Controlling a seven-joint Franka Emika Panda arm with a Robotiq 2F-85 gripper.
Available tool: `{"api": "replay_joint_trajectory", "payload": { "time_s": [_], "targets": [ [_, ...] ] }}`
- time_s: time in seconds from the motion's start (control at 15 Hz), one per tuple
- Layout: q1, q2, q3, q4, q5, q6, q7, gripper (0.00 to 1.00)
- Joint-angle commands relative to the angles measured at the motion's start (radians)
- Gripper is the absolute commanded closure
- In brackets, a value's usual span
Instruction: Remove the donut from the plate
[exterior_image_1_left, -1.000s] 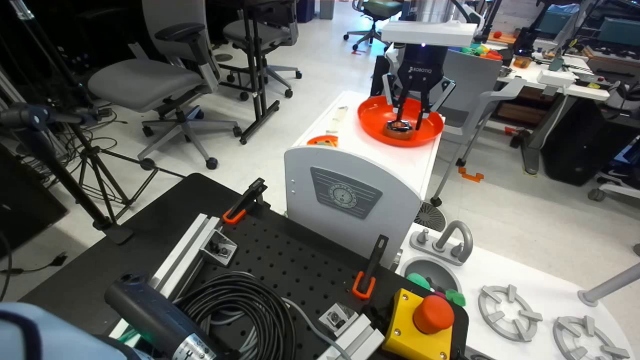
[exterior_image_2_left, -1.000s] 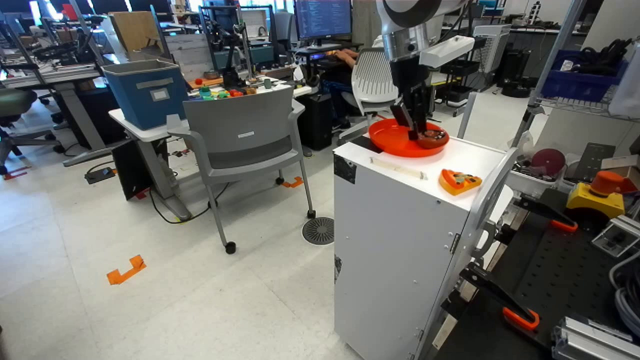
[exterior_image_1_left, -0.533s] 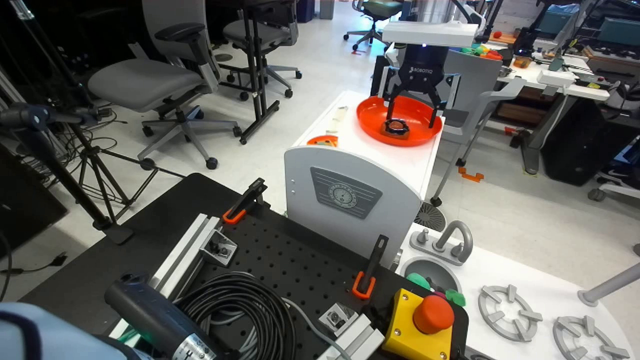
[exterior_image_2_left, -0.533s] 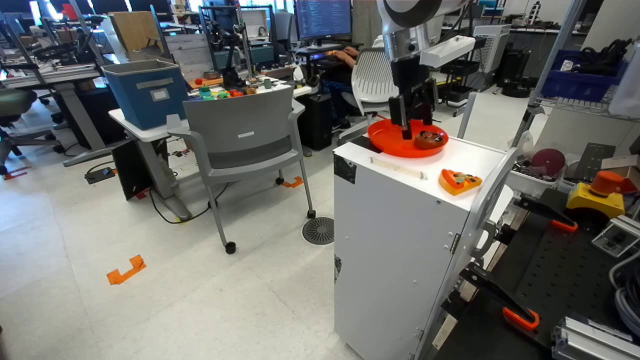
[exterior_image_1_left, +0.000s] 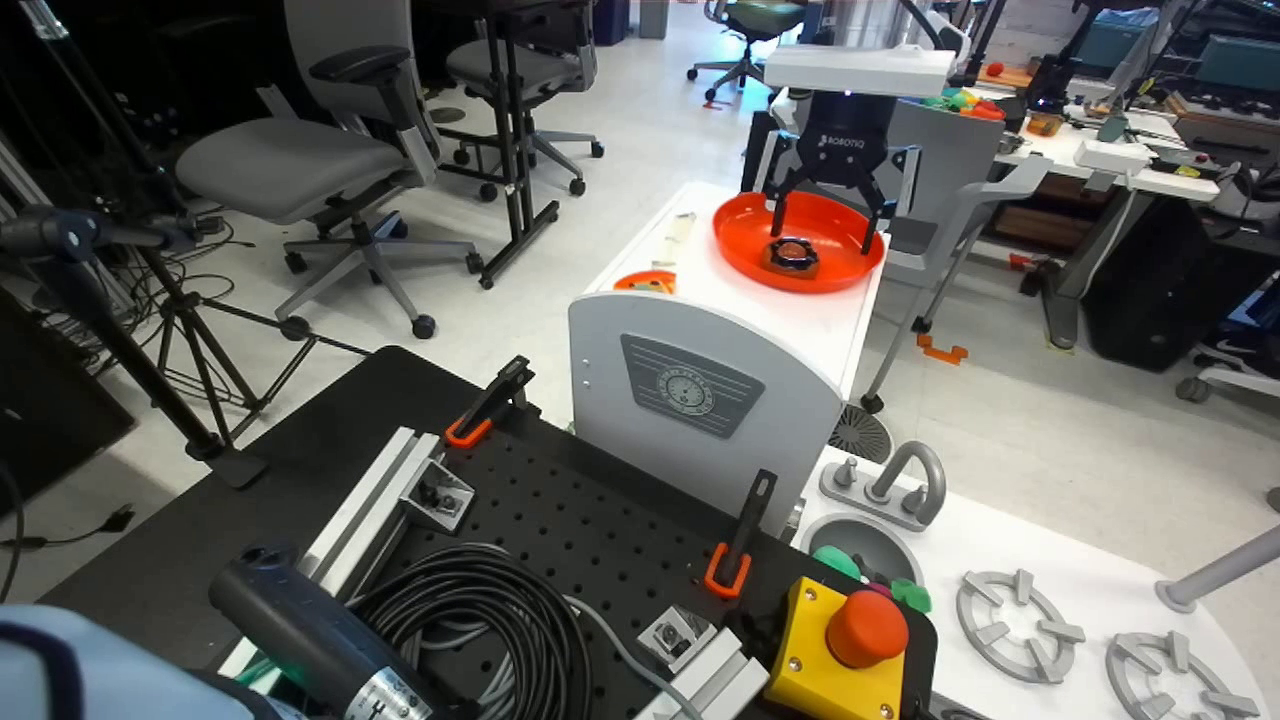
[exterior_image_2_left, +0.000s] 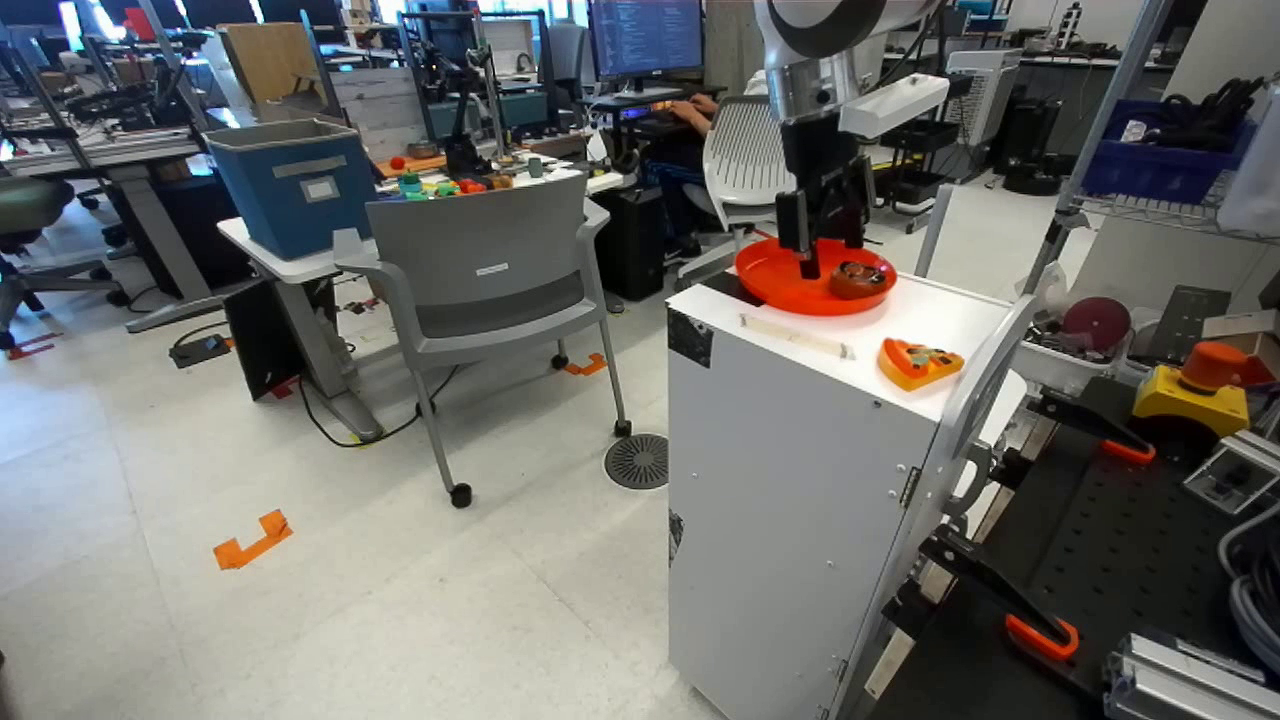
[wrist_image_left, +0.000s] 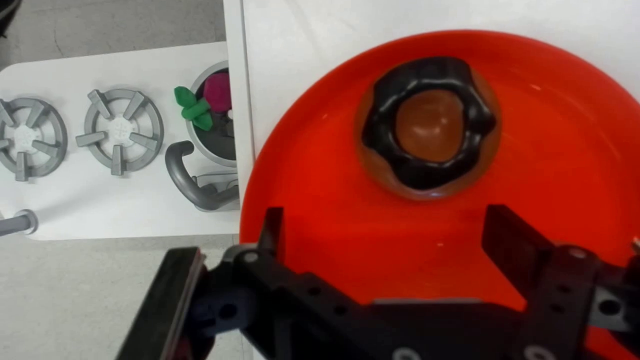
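Note:
The donut (wrist_image_left: 430, 125), a brown ring-like lump with dark glossy icing, lies in the orange plate (wrist_image_left: 310, 190), close to its rim in the wrist view. The donut (exterior_image_1_left: 793, 262) (exterior_image_2_left: 862, 282) and the plate (exterior_image_1_left: 845, 225) (exterior_image_2_left: 775, 282) also show in both exterior views, on top of the white box. My gripper (wrist_image_left: 384, 210) is open, its two fingers wide apart with only the plate's floor seen between them. In both exterior views the gripper (exterior_image_1_left: 822, 242) (exterior_image_2_left: 831, 260) hangs low over the plate, its fingertips beside and above the donut.
An orange toy pizza slice (exterior_image_2_left: 918, 365) rests on the white box top (exterior_image_1_left: 690, 250), near a curved grey panel (exterior_image_1_left: 705, 390). A toy stove with a faucet (wrist_image_left: 190, 185) and burners stands lower beside it. A grey chair (exterior_image_2_left: 490, 265) stands behind the box.
The fingers have spread from close beside the donut to wide open, and the gripper has risen very slightly. The donut stays in the plate, shifted by a hair.

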Motion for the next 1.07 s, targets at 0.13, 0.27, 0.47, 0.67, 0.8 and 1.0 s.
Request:
{"api": "replay_joint_trajectory", "payload": {
  "time_s": [0.13, 0.27, 0.47, 0.67, 0.8, 1.0],
  "targets": [
    [-0.005, -0.048, 0.008, -0.085, 0.014, 0.086, 0.005, 0.0],
    [-0.005, -0.058, 0.008, -0.107, 0.018, 0.111, 0.01, 0.0],
    [-0.006, -0.073, 0.008, -0.131, 0.023, 0.138, 0.019, 0.0],
    [-0.005, -0.091, 0.009, -0.154, 0.032, 0.158, 0.025, 0.0],
    [-0.004, -0.105, 0.009, -0.171, 0.038, 0.168, 0.028, 0.0],
    [-0.003, -0.121, 0.009, -0.193, 0.041, 0.18, 0.034, 0.0]
  ]
}}
